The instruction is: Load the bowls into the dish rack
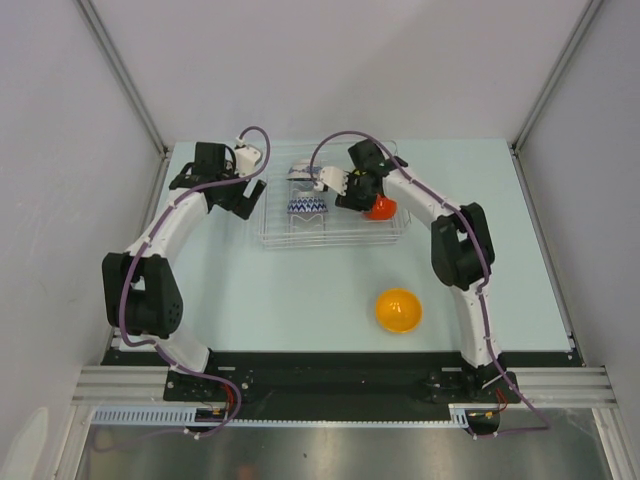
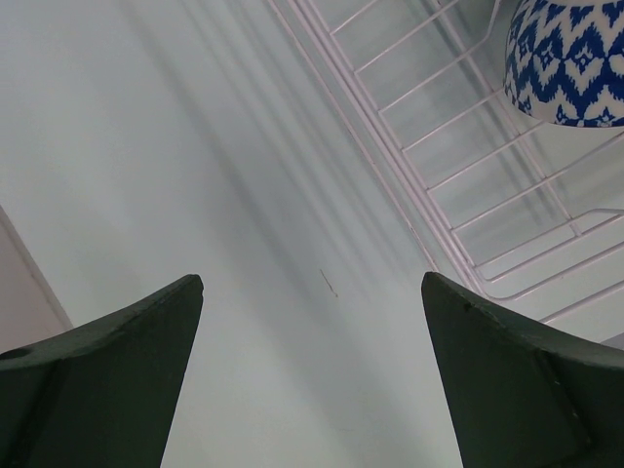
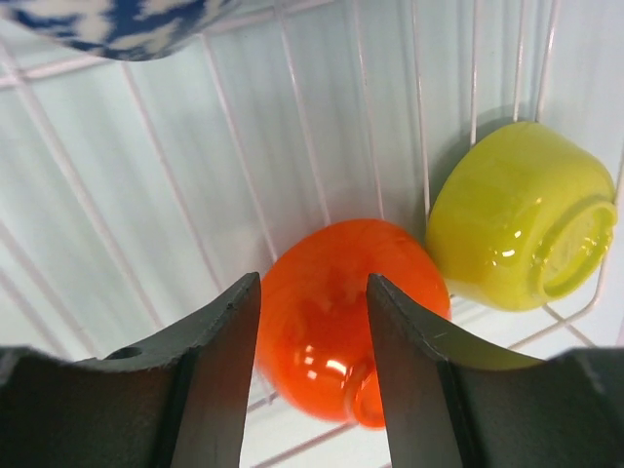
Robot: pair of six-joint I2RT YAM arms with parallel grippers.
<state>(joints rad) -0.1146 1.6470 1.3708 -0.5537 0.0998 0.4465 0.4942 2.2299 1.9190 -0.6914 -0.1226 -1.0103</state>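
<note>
Pale table (image 1: 300, 300), red bowl (image 3: 331, 292) between right fingers (image 3: 219, 361)

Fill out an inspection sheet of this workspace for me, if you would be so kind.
Surface: pale green table, no spills seen.
Job's things: dish rack holds blue zigzag bowls, a red-orange bowl and a yellow-green bowl; an orange bowl sits on the table outside it.
Clutter: nothing seen.
Grippers: left gripper open, empty, beside the rack; right gripper has its fingers apart over the red-orange bowl.
Cables: purple cables run along both arms.
Surroundings: grey walls; metal rail at the near edge.
</note>
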